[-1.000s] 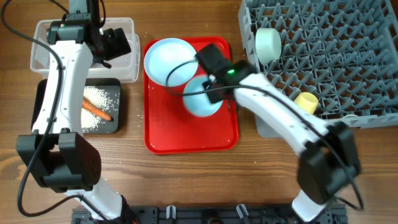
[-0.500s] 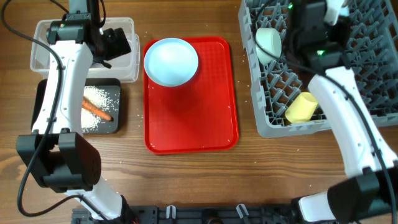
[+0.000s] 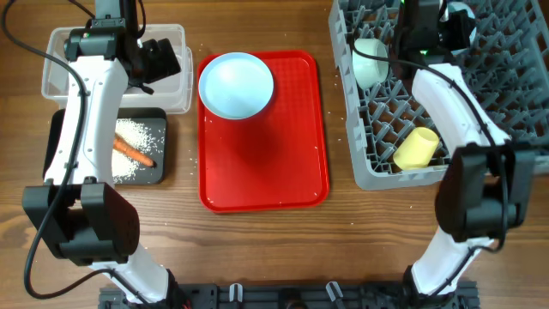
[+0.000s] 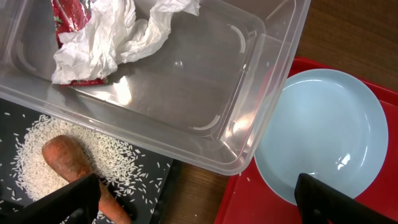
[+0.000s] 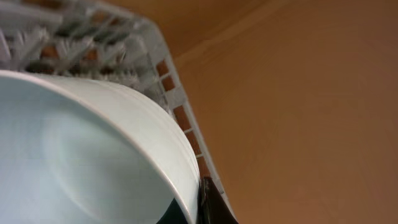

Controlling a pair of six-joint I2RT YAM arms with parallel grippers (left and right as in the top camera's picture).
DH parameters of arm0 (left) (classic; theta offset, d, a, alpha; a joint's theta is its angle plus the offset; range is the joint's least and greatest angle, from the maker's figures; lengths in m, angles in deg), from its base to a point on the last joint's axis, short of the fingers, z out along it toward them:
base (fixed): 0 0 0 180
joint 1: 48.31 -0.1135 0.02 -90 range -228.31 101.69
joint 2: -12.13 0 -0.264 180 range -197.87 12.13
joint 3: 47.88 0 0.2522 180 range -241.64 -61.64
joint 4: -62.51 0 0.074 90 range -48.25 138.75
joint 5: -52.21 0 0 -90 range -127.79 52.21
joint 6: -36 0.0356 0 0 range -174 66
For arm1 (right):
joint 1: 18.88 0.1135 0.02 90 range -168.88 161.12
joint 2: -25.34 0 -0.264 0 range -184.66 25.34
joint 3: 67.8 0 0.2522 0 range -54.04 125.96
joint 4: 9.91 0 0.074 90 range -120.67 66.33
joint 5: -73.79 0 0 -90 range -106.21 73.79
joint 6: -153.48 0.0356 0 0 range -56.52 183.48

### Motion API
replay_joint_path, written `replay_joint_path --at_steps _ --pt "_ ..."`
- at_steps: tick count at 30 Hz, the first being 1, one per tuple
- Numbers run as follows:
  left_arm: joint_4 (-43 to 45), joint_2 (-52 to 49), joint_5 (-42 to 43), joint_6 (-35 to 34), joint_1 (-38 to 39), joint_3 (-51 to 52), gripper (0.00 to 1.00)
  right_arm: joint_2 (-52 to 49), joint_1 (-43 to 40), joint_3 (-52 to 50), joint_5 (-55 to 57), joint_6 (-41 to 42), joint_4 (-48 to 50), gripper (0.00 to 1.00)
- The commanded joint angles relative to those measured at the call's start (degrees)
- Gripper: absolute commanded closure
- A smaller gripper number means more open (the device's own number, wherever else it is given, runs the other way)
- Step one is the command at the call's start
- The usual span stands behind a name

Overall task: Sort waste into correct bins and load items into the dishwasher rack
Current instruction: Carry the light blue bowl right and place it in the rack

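One light blue bowl (image 5: 81, 155) pinched in right end effector (image 5: 200, 208).

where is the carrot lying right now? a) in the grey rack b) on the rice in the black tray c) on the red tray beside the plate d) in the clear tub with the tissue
b: the carrot lies on the scattered rice inside the black tray, as both the overhead and left wrist views show.

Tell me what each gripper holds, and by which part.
Right gripper pinches the light blue bowl at its rim; left gripper is open, holding nothing.
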Motion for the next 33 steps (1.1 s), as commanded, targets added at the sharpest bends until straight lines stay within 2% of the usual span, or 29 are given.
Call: replay_joint_path --at_steps 1,15,27,31,33 --pt "0.04 0.94 -0.79 -0.46 -0.11 -1.05 0.0 -3.21 -1.9 0.37 0.0 -2.71 0.42 0.96" --pt "0.04 0.94 -0.79 -0.46 -0.11 -1.05 0.0 -4.39 -1.53 -1.22 -5.84 -2.01 -1.51 0.96" --pt "0.04 0.94 -0.76 -0.46 -0.09 -1.05 0.0 -4.39 3.1 -1.22 -7.65 -2.08 -5.62 0.96" --pt "0.04 0.94 -0.79 -0.46 -0.11 -1.05 0.0 -4.37 3.82 -1.22 -7.63 -2.1 -9.57 0.8" --pt "0.04 0.94 -0.79 -0.46 -0.11 -1.05 0.0 -4.37 5.27 -1.22 -7.58 -2.1 -10.58 0.58"
